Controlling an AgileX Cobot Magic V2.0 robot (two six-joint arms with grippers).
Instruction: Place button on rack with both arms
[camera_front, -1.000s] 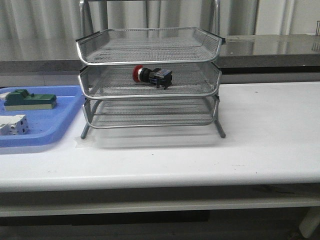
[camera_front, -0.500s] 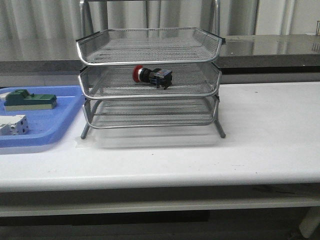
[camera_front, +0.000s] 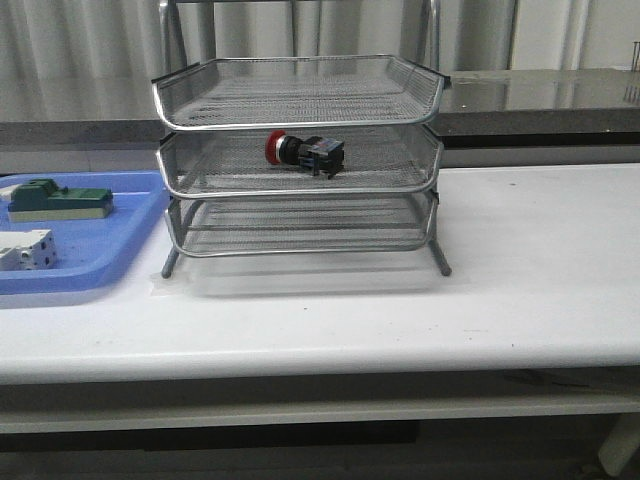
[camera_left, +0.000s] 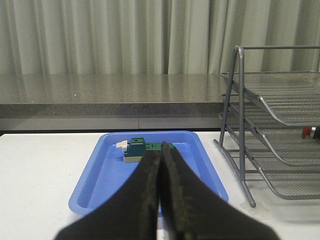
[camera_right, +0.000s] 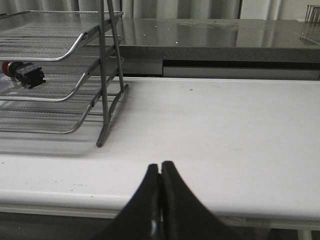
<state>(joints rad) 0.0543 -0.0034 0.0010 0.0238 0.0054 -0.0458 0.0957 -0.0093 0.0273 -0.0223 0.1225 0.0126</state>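
Observation:
The button (camera_front: 304, 152), red head with black and blue body, lies on its side in the middle tray of the silver wire rack (camera_front: 300, 110). It also shows at the edge of the right wrist view as the button (camera_right: 22, 72) inside the rack (camera_right: 106, 75). Neither arm appears in the front view. My left gripper (camera_left: 161, 150) is shut and empty, back from the blue tray. My right gripper (camera_right: 160, 167) is shut and empty, over the table's front edge, right of the rack.
A flat blue tray (camera_front: 110, 250) left of the rack holds a green block (camera_front: 60, 200) and a white block (camera_front: 25, 250). The white table (camera_front: 540, 260) stretches right of the rack. A grey counter (camera_front: 540, 95) runs behind.

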